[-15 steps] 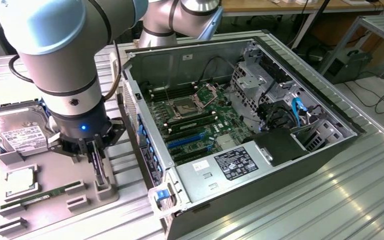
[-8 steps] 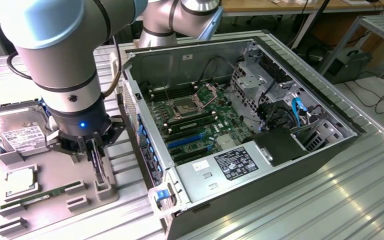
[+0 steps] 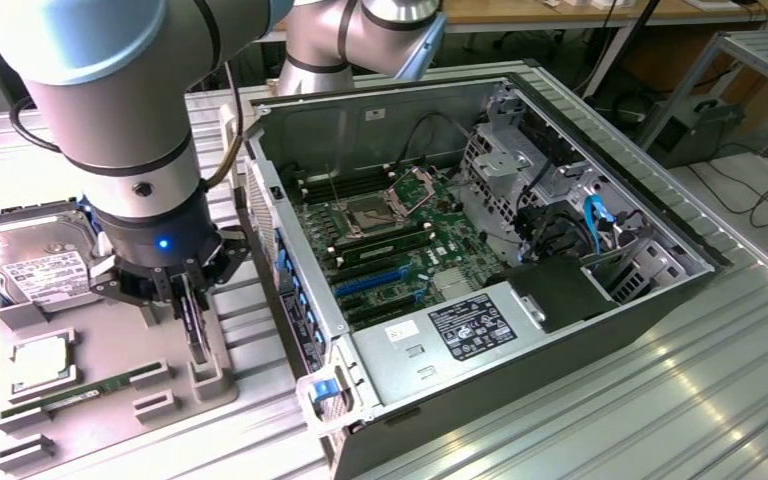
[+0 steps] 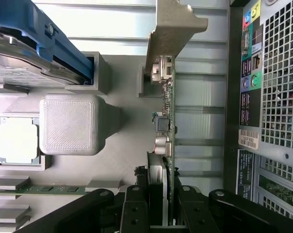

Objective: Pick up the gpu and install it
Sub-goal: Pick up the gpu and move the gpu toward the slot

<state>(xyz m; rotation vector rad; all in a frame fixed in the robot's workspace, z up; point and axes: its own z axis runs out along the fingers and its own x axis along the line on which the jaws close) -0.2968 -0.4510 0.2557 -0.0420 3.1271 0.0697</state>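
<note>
One end effector (image 3: 187, 292) is clamped on the one gpu (image 3: 196, 328). The gpu stands on its thin edge over the gray tray (image 3: 157, 405), and its long side runs along the back of the one open computer case (image 3: 398, 125). One hard drive (image 3: 37, 255), one processor chip (image 3: 40, 365) and one memory stick (image 3: 77, 393) sit on the tray. The wrist view shows the silver bracket (image 4: 173, 26), and the exterior view shows the motherboard (image 3: 384, 235).

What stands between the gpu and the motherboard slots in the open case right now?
The end effector grips the gpu on edge over the gray tray. The case's rear wall stands between it and the blue slots; the case's top is open, with nothing visible over those slots.
</note>
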